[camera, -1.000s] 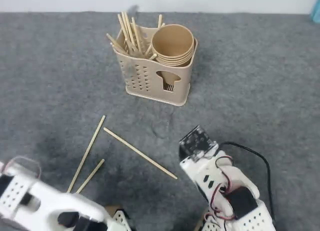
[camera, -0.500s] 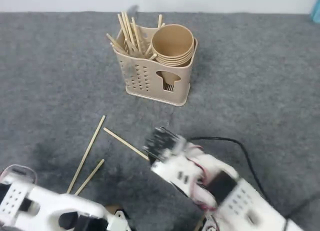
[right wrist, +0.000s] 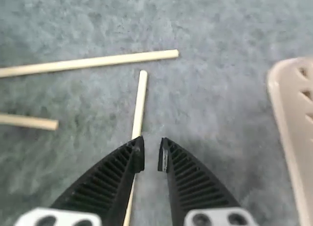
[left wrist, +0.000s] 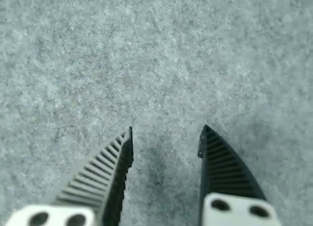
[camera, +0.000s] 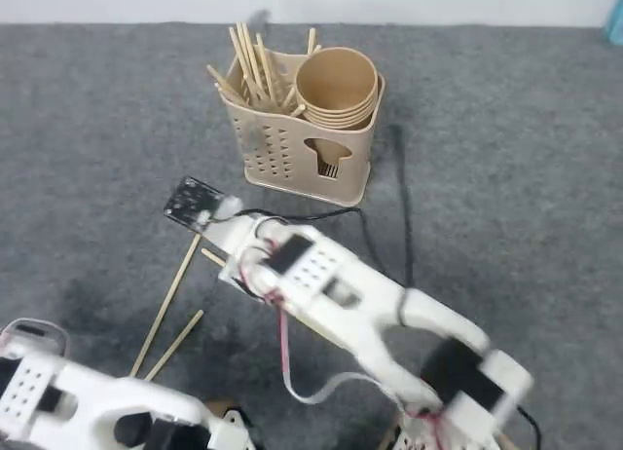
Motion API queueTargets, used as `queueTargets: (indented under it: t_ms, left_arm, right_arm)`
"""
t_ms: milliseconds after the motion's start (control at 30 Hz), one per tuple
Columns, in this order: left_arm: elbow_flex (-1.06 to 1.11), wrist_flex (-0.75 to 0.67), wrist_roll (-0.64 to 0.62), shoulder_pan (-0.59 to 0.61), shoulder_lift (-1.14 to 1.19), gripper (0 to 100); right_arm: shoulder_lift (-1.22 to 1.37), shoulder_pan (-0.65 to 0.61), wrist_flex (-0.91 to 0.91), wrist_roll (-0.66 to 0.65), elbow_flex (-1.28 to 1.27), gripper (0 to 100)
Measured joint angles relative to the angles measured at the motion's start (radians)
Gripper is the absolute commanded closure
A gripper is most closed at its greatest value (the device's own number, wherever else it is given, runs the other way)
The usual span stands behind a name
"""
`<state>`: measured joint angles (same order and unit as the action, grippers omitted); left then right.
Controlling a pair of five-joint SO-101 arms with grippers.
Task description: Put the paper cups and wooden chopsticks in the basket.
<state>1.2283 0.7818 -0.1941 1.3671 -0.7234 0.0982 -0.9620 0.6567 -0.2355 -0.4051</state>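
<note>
Three thin, pale wooden chopsticks lie loose on the grey worktop, in front of the beige slotted basket that holds stacked paper cups. Two slant toward the basket; the third chopstick lies to their right, partly under the right arm. The right gripper has its fingers a slit apart, grasping nothing, one tip over that stick. The left gripper is spread wide above bare worktop.

Looks like a robotics lab bench: grey felt tabletop, white arm with exposed wires.
</note>
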Motion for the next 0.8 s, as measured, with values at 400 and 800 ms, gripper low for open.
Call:
queueTargets:
  t_ms: [400,800]
  left_arm:
    - [0.005,-0.025,-0.012,0.025,0.0,79]
    - [0.011,-0.025,-0.012,0.026,0.0,79]
  right_arm:
    - [0.302,-0.04,0.0,0.0,0.262,93.9]
    - [0.482,-0.038,0.072,-0.002,0.454,99.2]
